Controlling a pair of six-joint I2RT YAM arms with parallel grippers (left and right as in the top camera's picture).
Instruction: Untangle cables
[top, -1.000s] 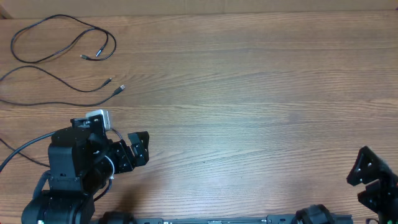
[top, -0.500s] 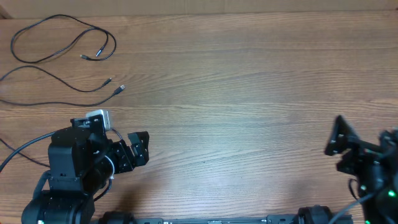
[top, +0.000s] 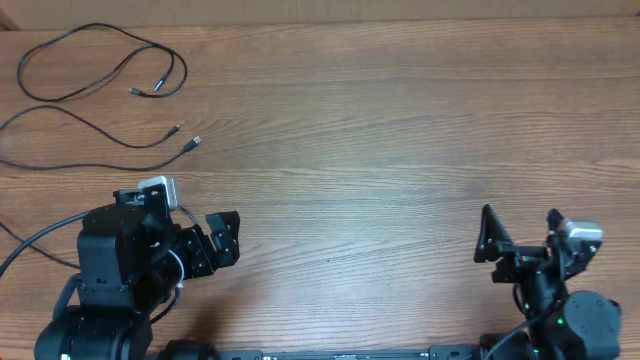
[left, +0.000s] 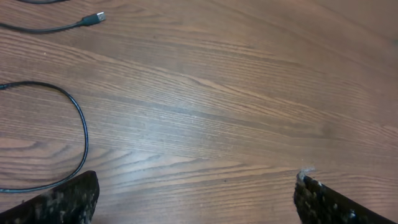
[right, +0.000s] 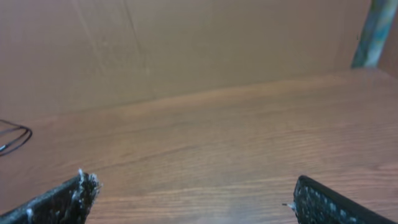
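Observation:
Three thin black cables lie apart at the table's far left in the overhead view. One is a loop (top: 95, 30) with both plug tips near its right end. A second (top: 60, 112) and a third (top: 150, 163) run in from the left edge to silver tips. My left gripper (top: 222, 240) is open and empty, well below them. Its wrist view shows a cable curve (left: 82, 127) and a plug tip (left: 96, 17) ahead of the open jaws (left: 196, 199). My right gripper (top: 522, 235) is open and empty at the front right (right: 189, 199). A cable bit (right: 13, 138) shows far off.
The wooden table (top: 400, 130) stretches between the arms. A brown cardboard wall (right: 186, 50) stands behind its far edge. The left arm's thick black wiring (top: 30, 245) runs off the left edge.
My right arm has swung in from the right edge toward the left, and its open jaws now show in full. The left arm and the cables have not moved.

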